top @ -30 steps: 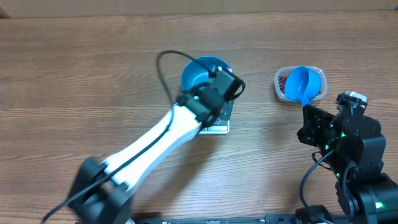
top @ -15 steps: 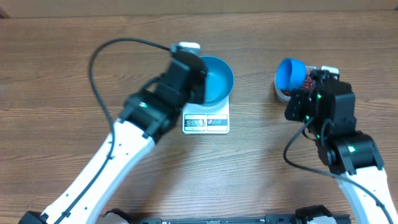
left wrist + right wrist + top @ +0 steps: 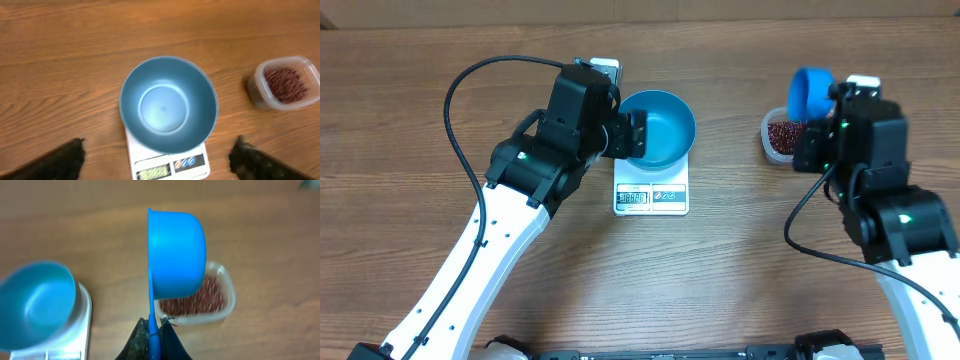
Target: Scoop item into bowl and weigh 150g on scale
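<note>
Bowl [image 3: 662, 128] on the scale [image 3: 652, 198], scoop [image 3: 177, 255] over the beans [image 3: 210, 297].
The blue bowl sits on the white scale, with the left gripper [image 3: 635, 135] spread wide high above it, grasping nothing. The right gripper [image 3: 154, 335] is clamped on the handle of the blue scoop, which is tipped sideways above the beans in their clear tub [image 3: 769, 141].

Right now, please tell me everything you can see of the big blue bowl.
The bowl is round, smooth, plastic-looking, blue and empty. It stands upright on the white scale, wider than it, covering all but the display edge. The open left gripper hovers well above it, not gripping it.
</note>
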Motion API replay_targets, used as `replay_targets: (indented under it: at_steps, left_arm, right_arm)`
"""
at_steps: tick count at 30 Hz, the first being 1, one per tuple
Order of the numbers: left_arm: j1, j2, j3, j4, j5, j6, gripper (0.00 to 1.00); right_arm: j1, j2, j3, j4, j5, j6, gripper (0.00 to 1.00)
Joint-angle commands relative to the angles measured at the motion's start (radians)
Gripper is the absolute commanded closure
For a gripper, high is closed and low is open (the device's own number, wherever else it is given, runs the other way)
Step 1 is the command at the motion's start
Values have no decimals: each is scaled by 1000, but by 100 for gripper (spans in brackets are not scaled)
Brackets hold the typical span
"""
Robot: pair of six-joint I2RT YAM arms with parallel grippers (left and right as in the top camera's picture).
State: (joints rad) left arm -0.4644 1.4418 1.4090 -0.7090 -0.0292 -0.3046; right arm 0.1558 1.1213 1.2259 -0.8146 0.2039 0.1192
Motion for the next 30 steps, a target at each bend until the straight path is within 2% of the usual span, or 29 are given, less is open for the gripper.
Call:
replay_targets:
  at_steps: [1,9,15,25,30]
  left_arm:
    - [0,-10,9,29,16,-9,0]
    - [0,-4,9,75,10,-9,0]
    - [0,-2,6,69,-59,-9,0]
    - [0,-2,6,52,-58,-9,0]
    - [0,-2,6,27,-58,-10,0]
  right_arm:
    - [-7,2,26,1,51,-25,96]
    - [-6,90,26,-32,51,-64,96]
    - [-7,119,26,-13,113,-65,96]
    - [-7,308,26,5,140,-131,96]
    - [-7,362,26,5,267,-131,96]
